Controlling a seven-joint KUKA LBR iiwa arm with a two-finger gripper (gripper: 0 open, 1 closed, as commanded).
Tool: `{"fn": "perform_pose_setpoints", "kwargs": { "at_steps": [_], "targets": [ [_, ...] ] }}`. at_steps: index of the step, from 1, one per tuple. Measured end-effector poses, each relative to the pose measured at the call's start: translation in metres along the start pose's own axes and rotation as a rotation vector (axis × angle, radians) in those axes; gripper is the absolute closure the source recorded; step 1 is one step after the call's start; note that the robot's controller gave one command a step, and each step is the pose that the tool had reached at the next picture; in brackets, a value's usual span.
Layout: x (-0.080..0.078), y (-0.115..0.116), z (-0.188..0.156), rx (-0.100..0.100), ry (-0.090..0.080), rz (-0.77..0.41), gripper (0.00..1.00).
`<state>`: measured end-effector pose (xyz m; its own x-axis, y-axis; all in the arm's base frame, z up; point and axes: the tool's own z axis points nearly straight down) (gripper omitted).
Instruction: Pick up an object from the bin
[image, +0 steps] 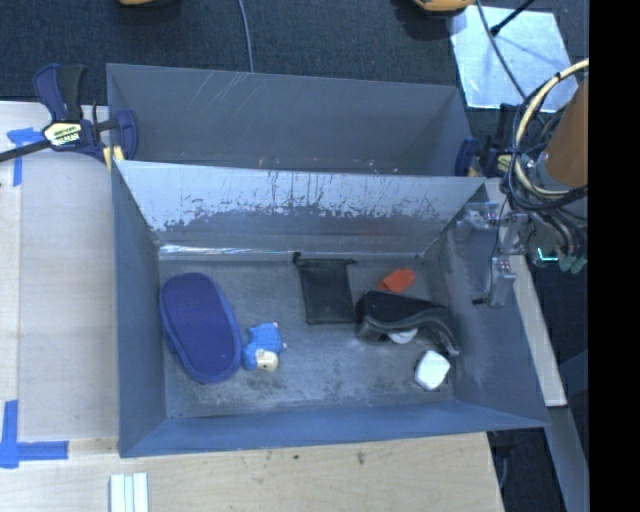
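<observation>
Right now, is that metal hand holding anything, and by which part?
Nothing, as far as I can see. The hand hangs bare by the bin's right wall, apart from the white lump and black curved piece.

I am seeing the bin (300, 200) looking like matt, scratched metal, the blue pouch (200, 327) like cloth, the black thing (405, 318) shining faintly.

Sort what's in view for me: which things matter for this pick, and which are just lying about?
In play: hand by the right wall of the bin; nearest it, white lump, black curved tool, orange piece.
Lying about: black drawstring pouch, blue-and-yellow toy, blue oval pad.
</observation>
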<state>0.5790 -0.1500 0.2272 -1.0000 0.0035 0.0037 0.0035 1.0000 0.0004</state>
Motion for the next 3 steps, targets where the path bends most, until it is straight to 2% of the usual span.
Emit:
{"fn": "perform_pose_setpoints", "kwargs": {
  "at_steps": [1,2,3],
  "targets": [
    [0.016,0.011,0.136,-0.001,0.001,-0.139,0.00],
    [0.013,0.012,0.131,-0.002,-0.007,-0.139,1.00],
    [-0.019,-0.003,0.015,0.005,-0.012,-0.138,1.00]
  ]
}}
